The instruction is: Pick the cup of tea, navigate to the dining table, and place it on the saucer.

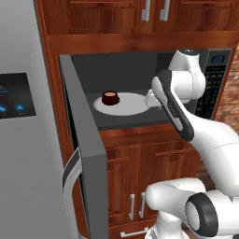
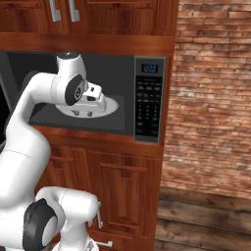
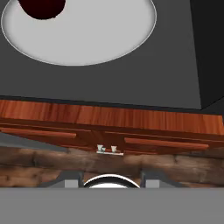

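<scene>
The cup of tea [image 1: 110, 97], a small dark maroon cup, stands on the left part of a white round turntable plate [image 1: 133, 105] inside an open microwave. In the hand view the cup [image 3: 41, 8] sits at the top left edge, on that plate [image 3: 87, 35]. My gripper [image 1: 151, 99] hangs at the plate's right rim, to the right of the cup and apart from it. Its fingers [image 3: 72, 180] stand apart with nothing between them. From the right base view the gripper [image 2: 82, 112] is over the plate [image 2: 112, 104]. The dining table and the saucer are out of view.
The microwave's grey door [image 1: 84, 154] swings open to the left. Its control panel [image 2: 149, 98] bounds the cavity on the right. A steel fridge [image 1: 18, 140] stands at the left, wood cabinets [image 2: 117, 186] sit below, and a brick wall [image 2: 215, 98] is at the right.
</scene>
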